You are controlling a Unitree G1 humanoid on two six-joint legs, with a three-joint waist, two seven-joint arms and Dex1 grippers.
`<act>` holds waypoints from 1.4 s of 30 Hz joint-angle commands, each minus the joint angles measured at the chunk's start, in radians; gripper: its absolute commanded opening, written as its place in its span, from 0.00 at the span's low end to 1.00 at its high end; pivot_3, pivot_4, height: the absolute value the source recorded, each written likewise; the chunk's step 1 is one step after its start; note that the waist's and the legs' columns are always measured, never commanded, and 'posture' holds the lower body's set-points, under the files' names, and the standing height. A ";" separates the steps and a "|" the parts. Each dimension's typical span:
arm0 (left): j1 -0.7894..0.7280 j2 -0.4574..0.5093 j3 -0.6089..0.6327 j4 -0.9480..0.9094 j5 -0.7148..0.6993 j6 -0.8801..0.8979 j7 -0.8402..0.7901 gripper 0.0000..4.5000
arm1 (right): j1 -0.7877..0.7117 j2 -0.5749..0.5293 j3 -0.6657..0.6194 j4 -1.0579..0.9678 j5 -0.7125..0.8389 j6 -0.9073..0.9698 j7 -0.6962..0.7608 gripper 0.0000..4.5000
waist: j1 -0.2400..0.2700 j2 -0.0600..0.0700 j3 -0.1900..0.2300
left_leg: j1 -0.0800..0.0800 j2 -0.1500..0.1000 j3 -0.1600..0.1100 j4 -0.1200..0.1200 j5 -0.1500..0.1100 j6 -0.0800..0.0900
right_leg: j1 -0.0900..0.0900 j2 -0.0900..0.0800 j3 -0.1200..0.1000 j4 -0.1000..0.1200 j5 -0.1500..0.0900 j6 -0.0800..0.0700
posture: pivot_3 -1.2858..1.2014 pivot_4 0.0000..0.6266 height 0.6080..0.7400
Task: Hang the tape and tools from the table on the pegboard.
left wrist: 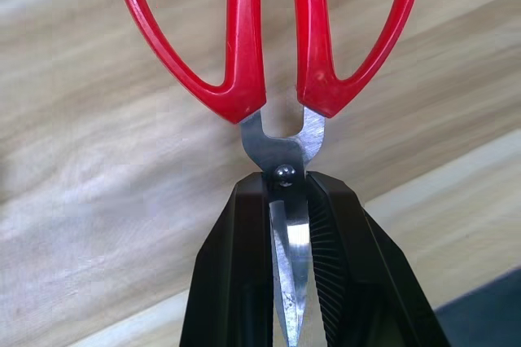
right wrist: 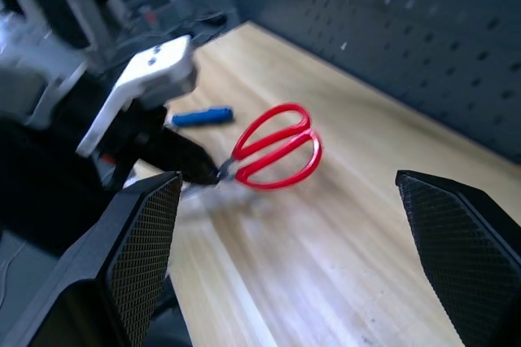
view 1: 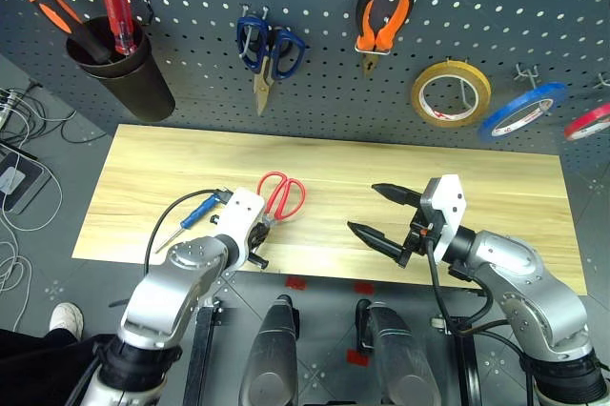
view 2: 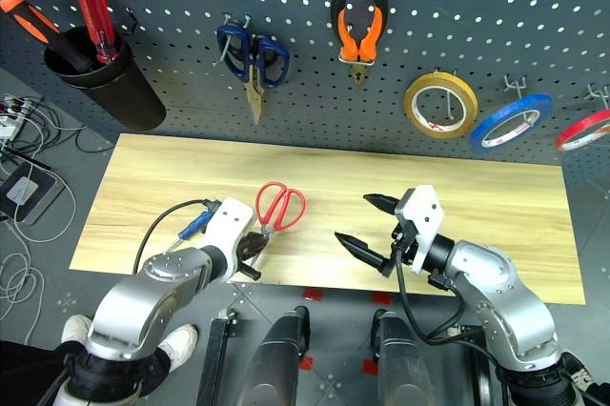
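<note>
Nearest, at the front edge of the table (view 1: 496,196): left gripper (left wrist: 291,282), fingers pinching the steel blades of the red-handled scissors (view 1: 280,194) just below the pivot, red loops pointing away toward the pegboard (view 1: 334,72). Scissors apparently lifted slightly off the wood; contact with the table not clear. Just beside that wrist, on the robot's left: small blue-handled screwdriver (view 1: 196,213) lying flat on the planks, black cable of the arm arcing over it. To the right, well apart from the scissors: right gripper (view 1: 381,211), fingers spread wide, holding nothing, pointing across toward the left arm over bare wood.

Farther back, on the pegboard, from left to right: black cup (view 1: 124,68) holding an orange screwdriver (view 1: 55,10) and a red screwdriver (view 1: 116,8); blue-handled scissors (view 1: 267,51) hanging blades down; orange-and-black-handled pliers (view 1: 383,15) already on a hook, nose down; yellow-tan tape roll (view 1: 451,93) already hung; blue roll (view 1: 521,108) beside it; red roll (view 1: 588,122) at the far right edge. Bare hook (view 1: 522,71) above the blue roll. Cables (view 1: 19,139) on the floor off the table's left end.
</note>
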 commanded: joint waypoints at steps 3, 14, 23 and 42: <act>0.053 -0.007 0.030 -0.080 0.073 -0.213 0.046 0.07 | -0.003 0.035 -0.086 -0.099 0.077 0.042 -0.102 1.00 | 0.001 -0.001 -0.030 | 0.000 -0.002 0.000 0.000 0.001 -0.002 | 0.000 -0.001 -0.001 0.001 0.000 0.000 | 0.55 0.40 1.00; 0.076 -0.040 0.036 -0.073 0.136 -0.586 0.030 0.07 | -0.041 0.082 -0.172 -0.167 0.211 0.060 -0.204 1.00 | -0.001 -0.002 -0.124 | 0.000 -0.003 0.000 -0.002 0.001 -0.002 | 0.000 0.005 0.000 -0.001 0.000 0.000 | 0.55 0.27 1.00; 0.121 -0.058 0.101 0.015 0.189 -0.904 0.050 0.07 | -0.044 0.091 -0.165 -0.150 0.212 0.027 -0.219 1.00 | -0.005 -0.001 -0.174 | 0.001 -0.003 0.002 -0.001 0.000 0.001 | 0.001 0.006 0.001 -0.001 0.000 0.000 | 0.55 0.24 1.00; -0.114 -0.123 0.140 0.262 0.131 -0.834 0.003 0.07 | -0.062 0.066 -0.151 -0.119 0.180 0.008 -0.228 1.00 | -0.005 -0.001 -0.196 | 0.010 -0.004 0.003 0.000 -0.002 0.004 | 0.011 0.007 0.002 -0.001 0.000 0.000 | 0.54 0.28 1.00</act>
